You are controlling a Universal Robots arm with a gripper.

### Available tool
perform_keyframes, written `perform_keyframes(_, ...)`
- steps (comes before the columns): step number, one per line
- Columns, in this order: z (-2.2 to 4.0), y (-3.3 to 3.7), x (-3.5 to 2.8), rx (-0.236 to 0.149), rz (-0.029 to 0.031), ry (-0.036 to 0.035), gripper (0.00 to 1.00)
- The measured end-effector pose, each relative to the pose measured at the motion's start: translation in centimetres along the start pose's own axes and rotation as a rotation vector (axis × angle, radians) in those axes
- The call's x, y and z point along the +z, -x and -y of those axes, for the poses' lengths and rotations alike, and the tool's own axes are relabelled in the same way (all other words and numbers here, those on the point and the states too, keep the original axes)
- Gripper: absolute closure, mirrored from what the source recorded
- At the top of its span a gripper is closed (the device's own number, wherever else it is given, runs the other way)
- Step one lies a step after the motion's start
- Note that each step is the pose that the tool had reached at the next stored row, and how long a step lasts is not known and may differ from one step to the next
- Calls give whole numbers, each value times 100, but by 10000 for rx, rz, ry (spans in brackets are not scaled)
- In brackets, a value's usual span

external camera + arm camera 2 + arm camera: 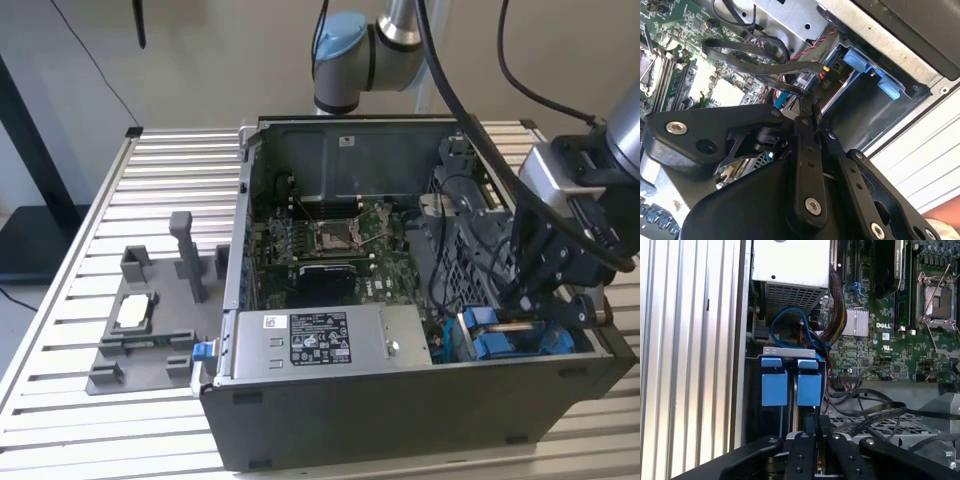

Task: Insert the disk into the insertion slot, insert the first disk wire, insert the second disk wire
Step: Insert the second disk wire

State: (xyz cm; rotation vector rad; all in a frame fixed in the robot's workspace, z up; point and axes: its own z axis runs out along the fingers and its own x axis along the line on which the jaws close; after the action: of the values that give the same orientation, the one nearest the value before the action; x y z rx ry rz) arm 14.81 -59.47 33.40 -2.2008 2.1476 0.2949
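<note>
Down at the case's five o'clock corner, the disk (790,385) sits in its slot while the gripper (812,107), fingers nearly closed on a dark wire (760,67), apparently works the first-wire step.

Computer case (400,400) lay open on the slatted worktop (180,170), with the fixture plate (150,330) beside it toward the exterior view's left and the arm's base joint (345,60) behind the case. Inside the case: motherboard (330,245) on the floor at centre, power-supply box (320,340) along the near wall in front of it, drive bay with two carrier tabs (515,340) in the near corner toward the exterior view's right, cables (450,230) between board and bay. Pincer (535,300) hung inside the case just above the bay, the tabs (790,382) just beyond its tips in the first wrist view.
</note>
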Motion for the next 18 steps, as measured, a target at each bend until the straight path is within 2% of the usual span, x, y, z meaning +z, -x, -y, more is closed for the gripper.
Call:
perform_keyframes(4,6,-22,42,1,11,15,85)
perform_keyframes(8,7,-44,38,-4,41,14,84)
perform_keyframes(9,6,-54,42,-6,67,14,77)
perform_keyframes(13,4,-73,34,-10,189,46,77)
perform_keyframes(15,2,-70,9,-14,248,52,77)
perform_keyframes(18,-4,-59,-51,-20,287,54,77)
